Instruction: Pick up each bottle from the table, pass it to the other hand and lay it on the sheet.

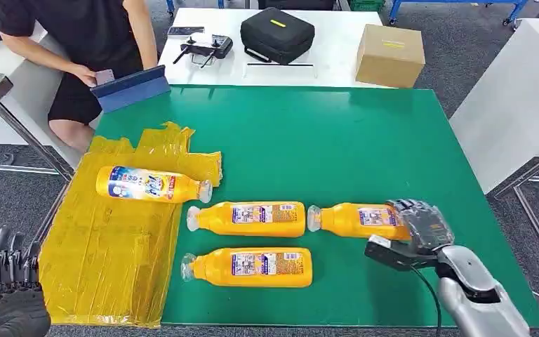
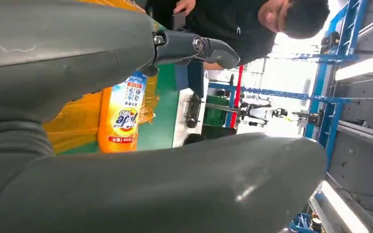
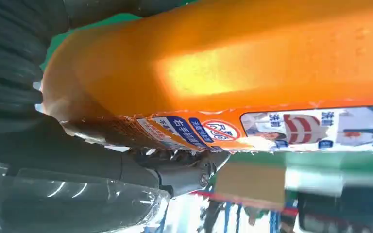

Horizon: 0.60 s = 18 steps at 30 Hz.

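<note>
left hand (image 1: 7, 281): lowest corner of head view, off the tabletop edge beside the sheet, fingers up and apart, holding nothing.
right hand (image 1: 421, 225): wrapped over base end of right bottle (image 1: 354, 220); wrist view has orange body pressed against the palm, thumb under it. Gripping, though lifted or not can't be told.
front bottle (image 1: 249, 267): lying flat on green tabletop (image 1: 365, 140), cap toward sheet, just beside sheet edge, apart from the others.
middle bottle (image 1: 249, 218): flat, cap toward sheet, base nearly touching cap of right bottle.
sheet bottle (image 1: 151, 184): already lying on yellow sheet (image 1: 98, 260), cap pointing to the middle bottle, label up.
count: one on sheet, three off it, judged from layout.
handling: rigid plastic, probably full so fairly heavy; glossy shrink label likely slick; flattened body unlikely to roll once laid down.
grip point: mid-body across the label, near balance point; base-end hold risks neck drooping. Leave neck half free for left hand at handover.
sheet: thin crinkled film, hangs over tabletop edge; likely to drag or bunch if bottle slides on it, so set down, not push.
far: person (image 1: 77, 42) seated at corner with blue tablet (image 1: 132, 87); white table beyond with controller (image 1: 207, 48), black case (image 1: 277, 34), cardboard box (image 1: 390, 55).
</note>
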Tool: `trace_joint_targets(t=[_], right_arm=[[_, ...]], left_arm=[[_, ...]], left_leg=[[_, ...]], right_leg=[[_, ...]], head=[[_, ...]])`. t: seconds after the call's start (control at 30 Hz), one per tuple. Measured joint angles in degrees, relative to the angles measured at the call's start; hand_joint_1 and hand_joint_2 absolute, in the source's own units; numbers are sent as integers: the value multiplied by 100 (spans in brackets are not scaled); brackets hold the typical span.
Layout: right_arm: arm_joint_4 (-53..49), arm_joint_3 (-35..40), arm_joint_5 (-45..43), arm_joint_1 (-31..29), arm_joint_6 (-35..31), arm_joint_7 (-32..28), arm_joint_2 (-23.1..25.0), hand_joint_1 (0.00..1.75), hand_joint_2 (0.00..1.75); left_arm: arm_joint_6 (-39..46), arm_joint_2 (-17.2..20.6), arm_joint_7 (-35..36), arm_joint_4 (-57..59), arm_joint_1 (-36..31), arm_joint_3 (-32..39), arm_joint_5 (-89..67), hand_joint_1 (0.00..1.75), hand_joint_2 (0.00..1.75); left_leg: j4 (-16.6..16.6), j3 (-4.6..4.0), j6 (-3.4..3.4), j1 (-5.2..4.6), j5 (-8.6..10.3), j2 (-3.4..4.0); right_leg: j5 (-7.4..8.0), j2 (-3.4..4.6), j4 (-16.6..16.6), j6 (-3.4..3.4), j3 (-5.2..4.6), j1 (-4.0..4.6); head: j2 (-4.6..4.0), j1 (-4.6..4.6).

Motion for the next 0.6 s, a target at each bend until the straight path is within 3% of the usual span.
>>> trace_joint_targets(t=[0.17,0.6], right_arm=[[-1135,-845,-793,650,169,-462,-526,175,175],[-1981,-1343,-1216,725,241,-437,-925,175,175]], left_arm=[[72,-46,-79,0,8,11,-2,0,0],[-9,-184,-111,18,-65,92,-4,0,0]], left_leg=[[-1,-18,3,-7,-4,-2],[-1,-12,3,-9,-3,15]], right_leg=[[-9,6,0,15,-8,-5],[-7,15,0,16,-10,-8]], head=[[0,2],[0,-2]])
